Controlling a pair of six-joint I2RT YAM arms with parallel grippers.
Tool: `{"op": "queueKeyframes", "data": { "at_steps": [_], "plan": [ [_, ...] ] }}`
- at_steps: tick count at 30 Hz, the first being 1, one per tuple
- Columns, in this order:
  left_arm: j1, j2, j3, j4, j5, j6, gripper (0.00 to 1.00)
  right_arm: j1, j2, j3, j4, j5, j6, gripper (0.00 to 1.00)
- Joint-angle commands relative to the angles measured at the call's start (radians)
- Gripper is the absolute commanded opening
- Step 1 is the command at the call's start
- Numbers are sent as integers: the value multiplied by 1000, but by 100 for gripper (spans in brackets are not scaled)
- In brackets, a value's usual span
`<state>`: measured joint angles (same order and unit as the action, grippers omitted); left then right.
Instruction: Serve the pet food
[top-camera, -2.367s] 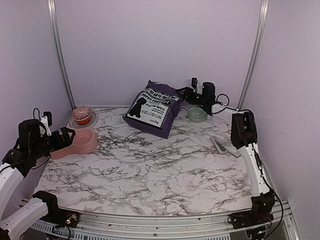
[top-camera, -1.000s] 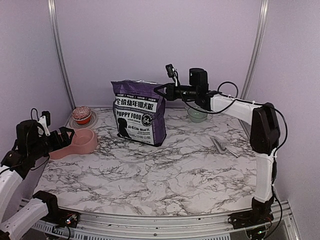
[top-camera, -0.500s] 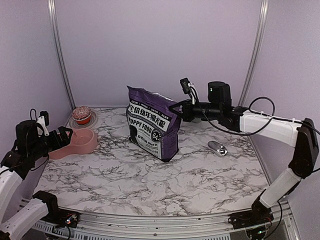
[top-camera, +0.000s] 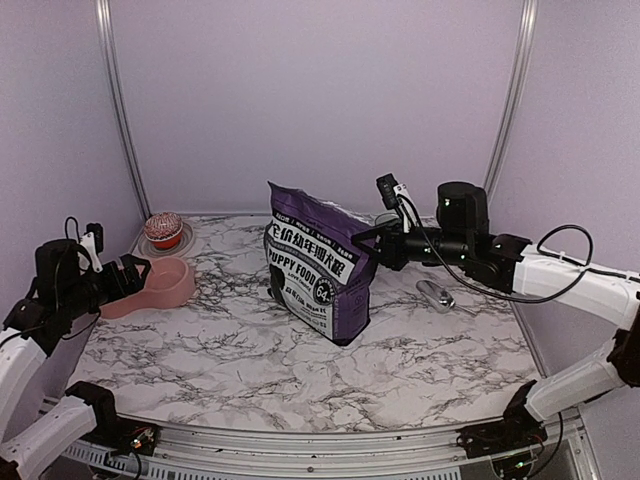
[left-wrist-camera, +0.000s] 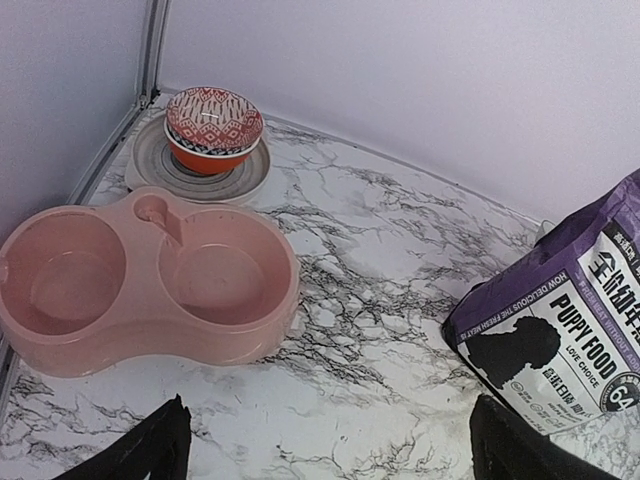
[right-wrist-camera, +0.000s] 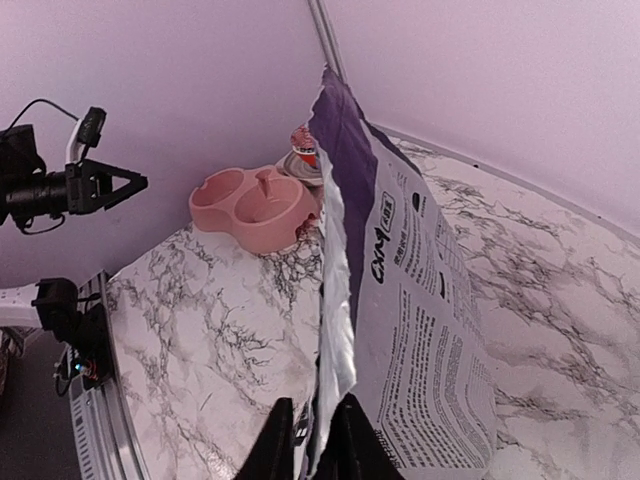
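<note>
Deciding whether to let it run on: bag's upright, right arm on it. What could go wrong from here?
1. The pet food bag leans, and the right fingers pinch only its thin side edge; it may slip or topple.
2. The metal scoop lies close by the right arm; a low sweep could knock it.
3. The pink double bowl sits far left, so pouring needs a long carry.

The pet food (top-camera: 318, 268) (earlier slumped at the back) now stands upright mid worktop (top-camera: 300, 370), brought forward by the right end effector (top-camera: 372, 250).
</note>
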<state>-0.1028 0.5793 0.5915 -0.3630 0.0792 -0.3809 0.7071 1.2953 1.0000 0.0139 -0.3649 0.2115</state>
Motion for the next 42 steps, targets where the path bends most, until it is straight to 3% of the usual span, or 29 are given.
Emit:
{"op": "queueKeyframes", "data": {
  "at_steps": [1,5,12,16,23,31,38,42],
  "plan": [
    [-1,16,-9,19,39,-9,98,15,3,53,-39,31,-47,25],
    [-1,19,-9,20,29,-7,98,14,39,77,-62,27,-82,39],
    [-1,28,-11,19,25,-2,98,14,90,142,-103,29,-132,51],
    [-1,35,-9,20,28,-10,97,10,96,160,-105,40,-150,71],
    [-19,50,-17,59,62,-88,94,-26,134,271,-239,-9,-184,85],
    [-130,129,-48,206,60,-189,88,-93,169,405,-332,-136,-159,94],
    [-298,262,-9,326,24,-215,81,-132,224,536,-400,-195,-121,91],
    [-403,372,-2,427,-3,-227,76,-221,226,553,-410,-174,-89,87]
  ]
}}
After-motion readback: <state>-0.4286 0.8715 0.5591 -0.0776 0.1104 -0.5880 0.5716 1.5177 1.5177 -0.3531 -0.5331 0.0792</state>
